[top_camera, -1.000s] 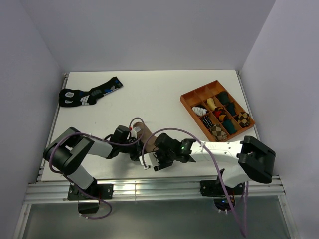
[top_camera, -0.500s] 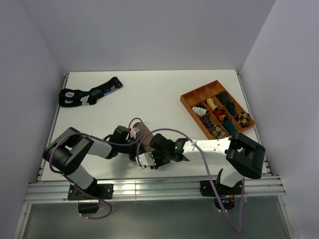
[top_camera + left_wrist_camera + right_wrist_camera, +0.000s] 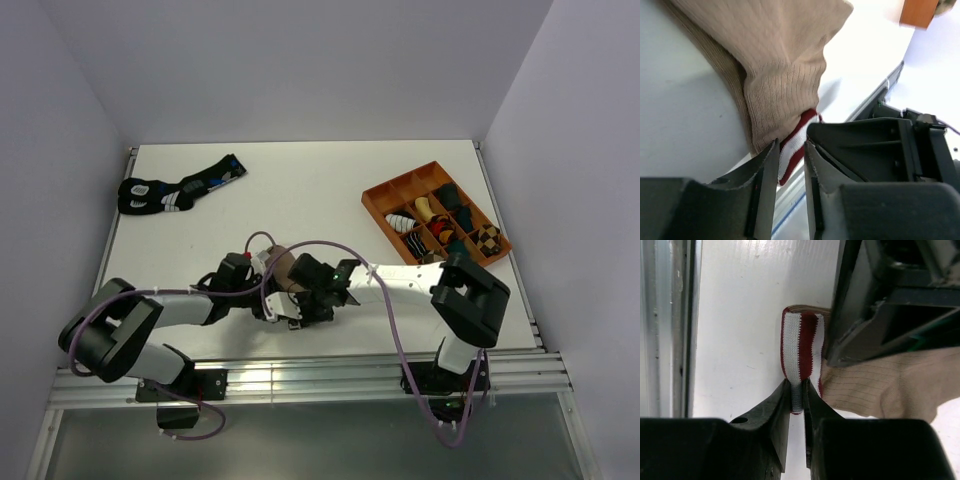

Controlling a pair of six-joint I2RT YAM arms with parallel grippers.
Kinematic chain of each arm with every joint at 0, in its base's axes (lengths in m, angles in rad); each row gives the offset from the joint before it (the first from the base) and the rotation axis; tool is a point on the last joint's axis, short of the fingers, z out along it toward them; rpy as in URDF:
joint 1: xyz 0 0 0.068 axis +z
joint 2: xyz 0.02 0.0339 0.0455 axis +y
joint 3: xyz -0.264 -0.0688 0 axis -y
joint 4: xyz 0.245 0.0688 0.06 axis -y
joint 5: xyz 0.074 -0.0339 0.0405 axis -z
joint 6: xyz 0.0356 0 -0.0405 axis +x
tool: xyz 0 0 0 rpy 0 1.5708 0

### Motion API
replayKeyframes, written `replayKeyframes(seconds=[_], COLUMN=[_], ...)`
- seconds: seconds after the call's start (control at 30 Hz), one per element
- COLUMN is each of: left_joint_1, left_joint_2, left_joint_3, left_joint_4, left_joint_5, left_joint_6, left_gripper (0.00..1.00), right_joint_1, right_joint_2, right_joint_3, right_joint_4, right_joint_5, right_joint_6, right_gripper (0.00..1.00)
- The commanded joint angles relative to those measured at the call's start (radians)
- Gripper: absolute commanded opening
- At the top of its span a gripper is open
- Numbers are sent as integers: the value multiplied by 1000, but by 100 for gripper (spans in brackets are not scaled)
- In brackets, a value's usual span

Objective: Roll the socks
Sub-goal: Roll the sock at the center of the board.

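Observation:
A tan-brown sock [image 3: 279, 262] lies bunched near the table's front edge, its maroon-and-white striped cuff [image 3: 801, 342] turned toward the rail. My right gripper [image 3: 796, 387] is shut on the folded edge of that cuff, the cloth pinched thin between its fingertips. In the top view it [image 3: 298, 307] sits just right of the left gripper [image 3: 274, 299]. My left gripper [image 3: 791, 145] stands open. The cuff [image 3: 799, 131] still lies between its fingertips, and the sock's tan body [image 3: 775, 60] spreads beyond. The two grippers almost touch each other.
Black socks with blue and white marks [image 3: 180, 188] lie at the back left. An orange divided tray [image 3: 378, 196] with several rolled bundles stands at the right. The metal rail [image 3: 667, 325] at the table's near edge runs close beside the cuff.
My left gripper's jaws have parted from their shut hold on the sock. The right gripper has moved left onto the cuff and closed on it.

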Motion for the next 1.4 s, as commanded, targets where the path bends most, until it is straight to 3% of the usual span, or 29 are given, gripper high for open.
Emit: replayKeyframes(seconds=[0.0, 0.37, 0.77, 1.03, 1.37], left_joint_1=[7, 17, 15, -63, -164], left_joint_2=[-76, -244, -452, -435, -251], left_joint_3=[-2, -143, -238, -232, -196], left_joint_4=[-38, 16, 65, 187, 373], left_joint_5=[-114, -258, -337, -376, -401], left_joint_6=[19, -70, -3, 101, 178], left_gripper=[32, 36, 33, 32, 32], right_joint_1=[-39, -176, -274, -309, -334], right_joint_2=[50, 203, 470, 581, 647], right_joint_3=[81, 277, 539, 635, 681], right_joint_4=[-157, -398, -673, -748, -786], right_joint_5=[-83, -279, -455, -475, -498], right_joint_6=[26, 0, -56, -43, -30], right_gripper=[18, 18, 18, 18, 18])
